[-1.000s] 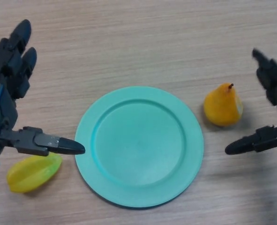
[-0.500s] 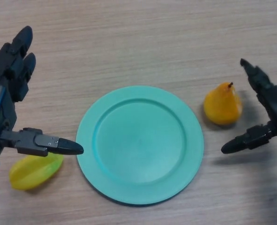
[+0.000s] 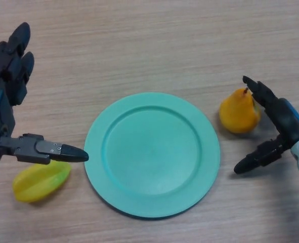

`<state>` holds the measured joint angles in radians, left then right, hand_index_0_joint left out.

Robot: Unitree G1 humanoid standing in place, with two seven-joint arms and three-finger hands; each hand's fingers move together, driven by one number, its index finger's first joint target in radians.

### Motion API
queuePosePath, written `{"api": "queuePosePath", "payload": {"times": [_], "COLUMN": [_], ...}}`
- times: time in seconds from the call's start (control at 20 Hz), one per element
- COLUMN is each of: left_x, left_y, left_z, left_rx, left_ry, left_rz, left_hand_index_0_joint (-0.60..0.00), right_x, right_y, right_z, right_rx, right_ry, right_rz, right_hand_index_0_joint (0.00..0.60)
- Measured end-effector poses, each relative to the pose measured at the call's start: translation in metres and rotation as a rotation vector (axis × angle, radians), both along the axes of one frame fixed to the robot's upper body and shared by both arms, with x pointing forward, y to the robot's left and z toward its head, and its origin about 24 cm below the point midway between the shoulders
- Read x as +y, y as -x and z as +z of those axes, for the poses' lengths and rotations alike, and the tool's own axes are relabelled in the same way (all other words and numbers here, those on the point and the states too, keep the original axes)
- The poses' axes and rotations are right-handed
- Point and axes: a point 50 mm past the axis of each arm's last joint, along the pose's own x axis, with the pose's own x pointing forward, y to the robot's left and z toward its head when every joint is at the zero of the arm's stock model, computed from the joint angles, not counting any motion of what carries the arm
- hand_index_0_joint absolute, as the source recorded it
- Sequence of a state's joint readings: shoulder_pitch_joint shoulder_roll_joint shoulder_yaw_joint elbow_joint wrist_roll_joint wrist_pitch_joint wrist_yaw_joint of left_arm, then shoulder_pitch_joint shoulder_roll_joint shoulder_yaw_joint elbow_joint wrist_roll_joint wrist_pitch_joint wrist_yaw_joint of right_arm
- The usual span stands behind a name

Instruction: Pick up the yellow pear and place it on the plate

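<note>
Since the earlier frames the right hand (image 3: 281,119) has come in from the right edge and closed the gap to the yellow pear (image 3: 239,112): its straight upper fingers (image 3: 258,92) now reach to just beside the pear's stem, and its thumb (image 3: 253,159) points left below and nearer than the fruit. The hand is spread wide and holds nothing; whether the fingers actually touch the pear cannot be told. The pear itself has not shifted; it lies on the wooden table (image 3: 154,45) just right of the plate (image 3: 152,154), apart from its rim, stem pointing to the far side. The left hand (image 3: 10,106) has moved only slightly, sitting at the left edge with fingers straight towards the far side and thumb stretched right towards the plate's left rim, gripping nothing. Under that thumb, on the near left, lies a yellow starfruit (image 3: 41,180), a little left of the plate. The turquoise plate sits in the middle of the table with nothing on it. No writing or label can be read anywhere in the head view.
</note>
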<state>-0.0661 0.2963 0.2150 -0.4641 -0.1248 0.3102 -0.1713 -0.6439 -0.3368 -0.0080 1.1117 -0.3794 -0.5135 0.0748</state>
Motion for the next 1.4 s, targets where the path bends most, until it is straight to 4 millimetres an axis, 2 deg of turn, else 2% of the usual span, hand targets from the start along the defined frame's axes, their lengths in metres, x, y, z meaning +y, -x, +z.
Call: {"api": "queuePosePath", "payload": {"times": [0.05, 0.1, 0.15, 0.2, 0.25, 0.3, 0.35, 0.45, 0.6, 0.8, 0.9, 1.0, 1.1, 1.15, 1.25, 1.4], "left_x": [0.001, 0.002, 0.001, 0.002, 0.006, 0.008, 0.009, 0.01, 0.009, 0.012, 0.015, 0.015, 0.015, 0.014, 0.013, 0.006], "left_y": [0.001, 0.002, 0.004, 0.005, 0.006, 0.007, 0.009, 0.011, 0.012, 0.01, 0.009, 0.009, 0.009, 0.008, 0.004, 0.001], "left_z": [-0.001, 0.0, 0.003, 0.005, 0.007, 0.008, 0.008, 0.005, 0.007, 0.005, 0.005, 0.006, 0.008, 0.009, 0.008, 0.007], "left_rx": [0.004, 0.0, -0.017, -0.026, -0.034, -0.039, -0.038, -0.028, -0.038, -0.05, -0.049, -0.057, -0.064, -0.069, -0.062, -0.056], "left_ry": [-0.02, -0.021, -0.022, -0.021, -0.021, -0.022, -0.025, -0.026, -0.029, -0.042, -0.031, 0.0, 0.013, 0.017, 0.02, 0.059], "left_rz": [0.015, 0.016, 0.014, 0.018, 0.033, 0.044, 0.051, 0.053, 0.052, 0.067, 0.077, 0.063, 0.055, 0.049, 0.043, -0.011], "left_hand_index_0_joint": [0.0, 0.0, 0.0, 0.0, 0.0, 0.0, 0.0, 0.0, 0.0, 0.0, 0.0, 0.0, 0.0, 0.0, 0.0, 0.0], "right_x": [0.004, 0.005, 0.007, 0.008, 0.009, 0.009, 0.008, 0.008, 0.009, -0.011, -0.008, 0.004, 0.018, 0.029, 0.049, 0.068], "right_y": [-0.002, -0.003, -0.004, -0.005, -0.005, -0.005, -0.007, -0.009, -0.007, -0.009, -0.012, -0.011, -0.006, -0.002, 0.006, 0.012], "right_z": [0.001, 0.001, 0.002, 0.002, 0.003, 0.002, 0.004, 0.009, 0.014, 0.023, 0.037, 0.054, 0.064, 0.065, 0.066, 0.063], "right_rx": [-0.003, -0.001, -0.005, -0.007, -0.007, -0.006, -0.036, -0.108, -0.269, -0.344, -0.431, -0.557, -0.586, -0.556, -0.418, -0.261], "right_ry": [0.022, 0.016, 0.013, 0.011, 0.014, 0.013, 0.01, 0.071, 0.335, 0.526, 0.588, 0.593, 0.534, 0.446, 0.06, -0.247], "right_rz": [0.015, 0.011, 0.015, 0.018, 0.019, 0.016, -0.022, -0.062, -0.012, -0.075, -0.057, -0.035, -0.002, 0.014, 0.007, -0.038], "right_hand_index_0_joint": [0.0, 0.05, 0.201, 0.3, 0.45, 0.55, 0.6, 0.6, 0.6, 0.6, 0.6, 0.6, 0.6, 0.6, 0.6, 0.6]}}
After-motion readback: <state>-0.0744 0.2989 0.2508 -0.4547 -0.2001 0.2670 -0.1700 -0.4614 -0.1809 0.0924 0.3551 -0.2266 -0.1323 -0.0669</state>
